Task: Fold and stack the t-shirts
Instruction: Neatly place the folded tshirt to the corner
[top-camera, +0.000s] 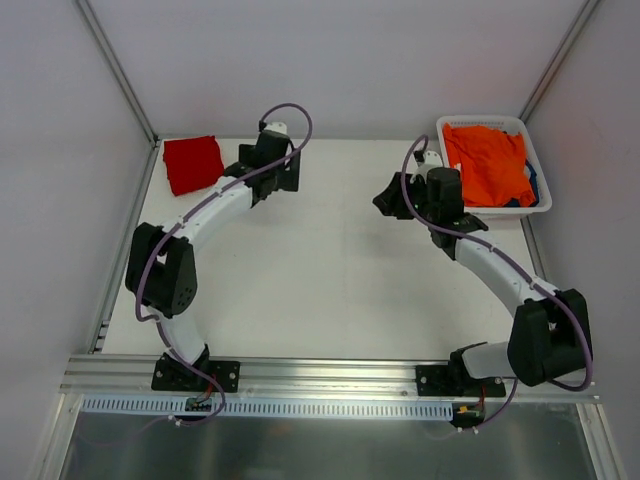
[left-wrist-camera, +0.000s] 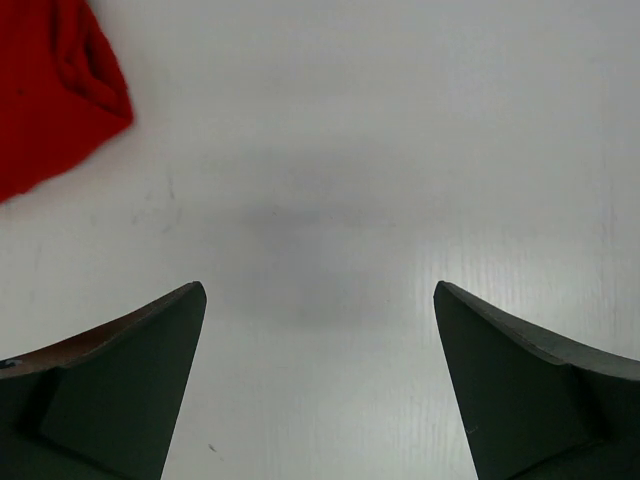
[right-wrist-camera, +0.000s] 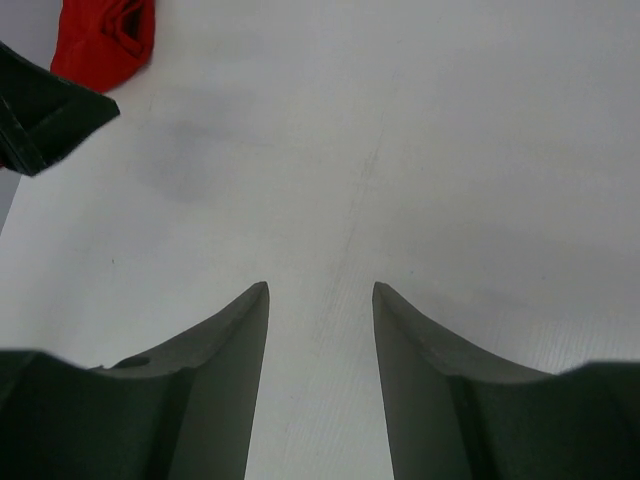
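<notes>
As we looked down from above, the red shirt (top-camera: 192, 163) lay folded into a flat square at the far left corner of the table (top-camera: 320, 290), just beside the head of the left arm (top-camera: 215, 205) but apart from it. We found the left jaws released and spread wide, with only bare table between them; in the left wrist view one edge of the shirt showed at the upper left, clear of both jaws. The orange shirt (top-camera: 487, 163) lay crumpled in the white basket (top-camera: 480, 122) at the far right corner, filling most of it, and a strip of dark blue cloth (top-camera: 533, 190) showed at its right edge. The right arm (top-camera: 495, 262) held its head just beside the basket's near left side, pointing toward the middle of the table. We saw the right jaws parted by a narrower gap, grasping nothing, over bare table.
</notes>
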